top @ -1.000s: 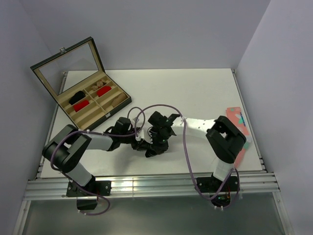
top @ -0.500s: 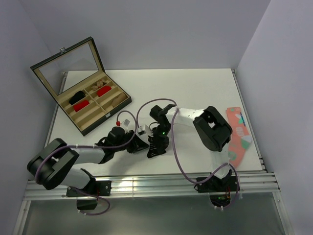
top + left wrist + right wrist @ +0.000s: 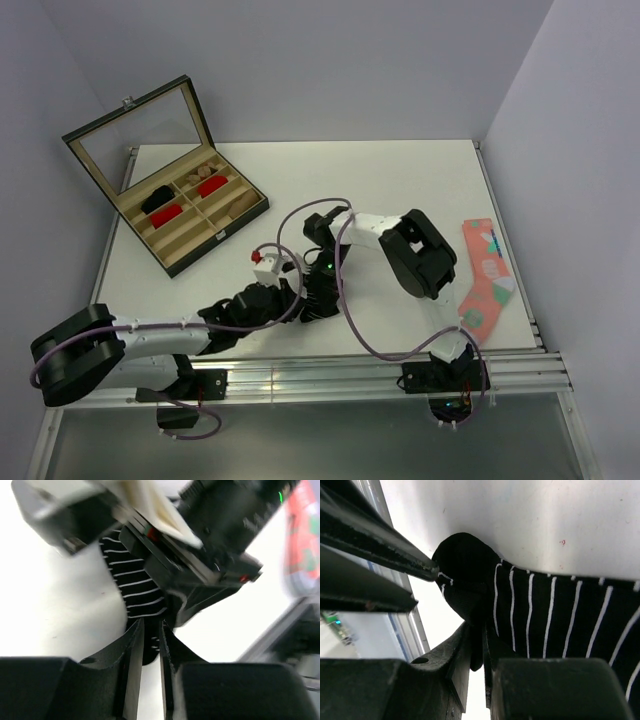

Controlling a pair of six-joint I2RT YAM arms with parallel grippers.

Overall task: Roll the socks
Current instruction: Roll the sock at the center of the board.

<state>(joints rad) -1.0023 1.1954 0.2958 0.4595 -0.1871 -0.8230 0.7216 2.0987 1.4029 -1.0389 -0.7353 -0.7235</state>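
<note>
- The box [image 3: 214, 240] sits at the far left corner of the table [image 3: 400, 190], its glass lid [image 3: 140, 135] standing open and tipped back.
- Thin dividers split its tan inside into long compartments.
- One red bundle [image 3: 167, 214] lies in a near-left compartment, and a second red bundle [image 3: 210, 186] lies further back towards the middle.
- A black item [image 3: 157, 200] lies just beside the first red bundle, on its far side; it is too small to say what it is.
- Tan fabric [image 3: 236, 204] fills the compartment at the right end, and there is more tan at the back. I cannot tell from here whether either is a sock.
- The striped sock [image 3: 132, 585] is outside the box, on the bare table near the front middle, where the two arms meet.
- The left gripper [image 3: 150, 625] is nearly closed, with nothing in its fingers and the striped sock beyond their tips.
- The right gripper [image 3: 477, 630] is just as narrow, pinching the rounded end of the same sock.
- The two grippers are close together, one from each side, low over the table.
- A coral sock [image 3: 485, 275] lies flat along the right edge, well apart from all this.
</note>
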